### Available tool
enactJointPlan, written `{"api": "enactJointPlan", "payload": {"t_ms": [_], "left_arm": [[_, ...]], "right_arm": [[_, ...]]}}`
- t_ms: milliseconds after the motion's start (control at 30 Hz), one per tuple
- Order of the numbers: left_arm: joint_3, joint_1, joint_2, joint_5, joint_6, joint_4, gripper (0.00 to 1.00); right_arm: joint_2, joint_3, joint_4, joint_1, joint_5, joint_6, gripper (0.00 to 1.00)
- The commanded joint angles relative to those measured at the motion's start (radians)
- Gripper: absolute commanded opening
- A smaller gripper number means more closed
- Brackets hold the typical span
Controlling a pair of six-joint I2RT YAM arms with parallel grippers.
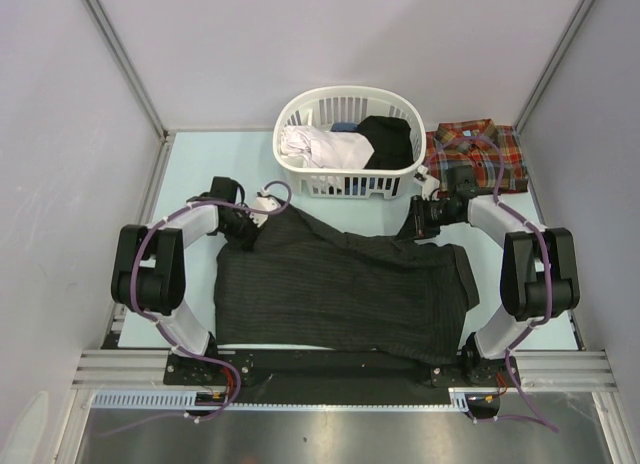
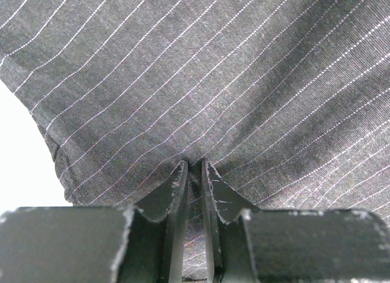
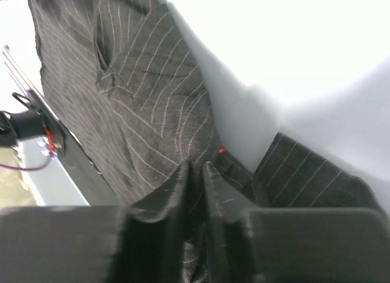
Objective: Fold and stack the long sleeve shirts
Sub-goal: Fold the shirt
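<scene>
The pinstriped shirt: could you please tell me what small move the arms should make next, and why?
Probably keep the left gripper near its corner, and let the right one release and re-grip the far edge to straighten it. The left gripper and the right gripper are each closed on the pinstriped shirt along its far edge, and it lies spread out, unfolded, across the table.

The pinstriped shirt (image 1: pixel 340 294) in the right gripper (image 1: pixel 422 219) was charcoal-black with thin pale lines. The plaid shirt (image 1: pixel 485 156) just beyond that gripper was red, orange and green. Basket (image 1: pixel 345 92) was white, table (image 1: pixel 190 174) pale mint.
</scene>
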Motion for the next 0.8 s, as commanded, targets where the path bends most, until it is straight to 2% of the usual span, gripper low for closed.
{"api": "enactJointPlan", "payload": {"t_ms": [0, 33, 133, 300, 433, 533, 700, 767], "left_arm": [[-0.048, 0.007, 0.013, -0.049, 0.042, -0.107, 0.18], [-0.048, 0.007, 0.011, -0.049, 0.042, -0.107, 0.18], [-0.060, 0.010, 0.016, -0.066, 0.048, -0.107, 0.15], [-0.088, 0.059, 0.016, -0.075, 0.086, -0.125, 0.02], [-0.097, 0.093, 0.013, -0.088, 0.108, -0.142, 0.00], [-0.106, 0.105, 0.020, -0.091, 0.121, -0.145, 0.00], [-0.111, 0.109, 0.025, -0.083, 0.124, -0.143, 0.00], [-0.111, 0.109, 0.013, -0.069, 0.124, -0.142, 0.00]], "right_arm": [[0.017, 0.051, 0.051, -0.006, -0.028, 0.041, 0.05], [0.012, 0.064, 0.045, -0.009, -0.022, 0.026, 0.00], [-0.024, 0.088, -0.029, -0.039, -0.031, -0.032, 0.00], [-0.174, 0.100, -0.145, -0.093, -0.040, -0.173, 0.00], [-0.270, 0.075, -0.291, -0.121, 0.006, -0.379, 0.00], [-0.308, 0.006, -0.301, -0.119, 0.075, -0.479, 0.00], [-0.370, -0.083, -0.279, 0.006, 0.162, -0.552, 0.00], [-0.382, -0.119, -0.293, 0.115, 0.176, -0.575, 0.00]]}}
